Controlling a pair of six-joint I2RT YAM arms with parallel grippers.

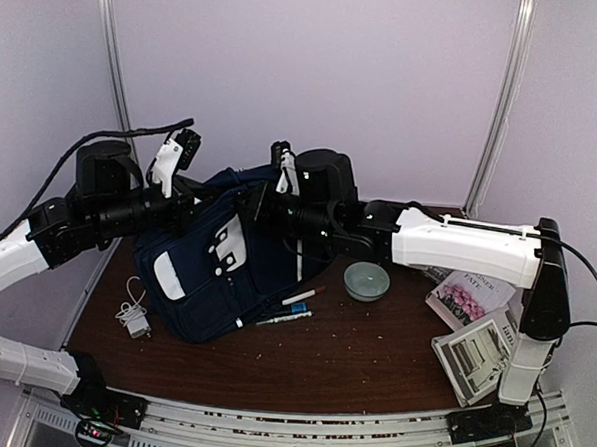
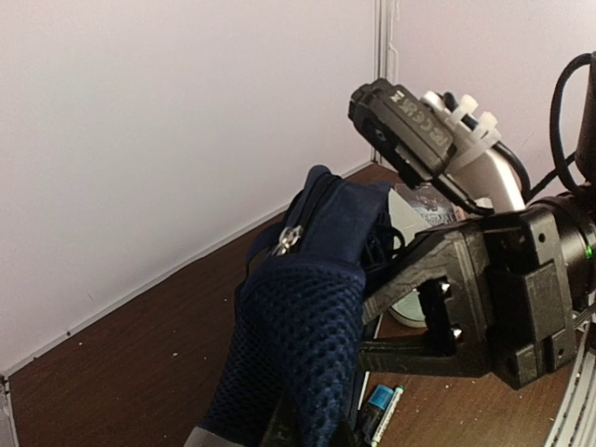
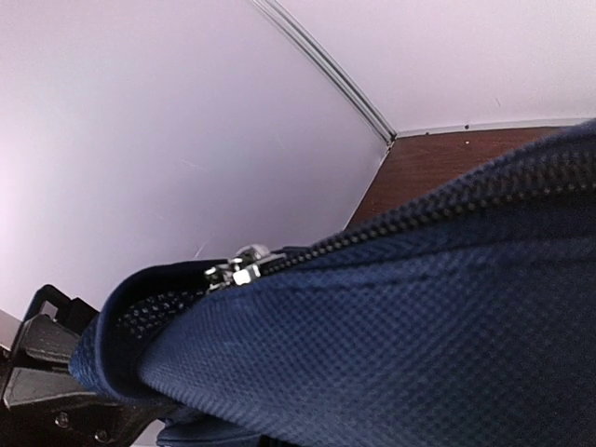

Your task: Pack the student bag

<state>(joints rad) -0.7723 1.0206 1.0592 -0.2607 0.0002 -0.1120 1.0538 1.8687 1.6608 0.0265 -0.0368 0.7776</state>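
Student bag (image 1: 211, 269) is pinched at its top edge by the closed left gripper (image 1: 189, 206) and closed right gripper (image 2: 372, 326), with pens (image 1: 296, 306), bowl (image 1: 366, 280) and books (image 1: 465, 297) lying outside, unpacked.

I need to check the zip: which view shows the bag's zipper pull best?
Right wrist: the zipper pull sits close on the student bag. Left wrist shows it smaller; top external shows the whole bag but no discernible pull.

The right gripper (image 2: 372, 321) pinches the student bag (image 2: 298, 326) (zipper pull (image 2: 287, 240) uppermost).
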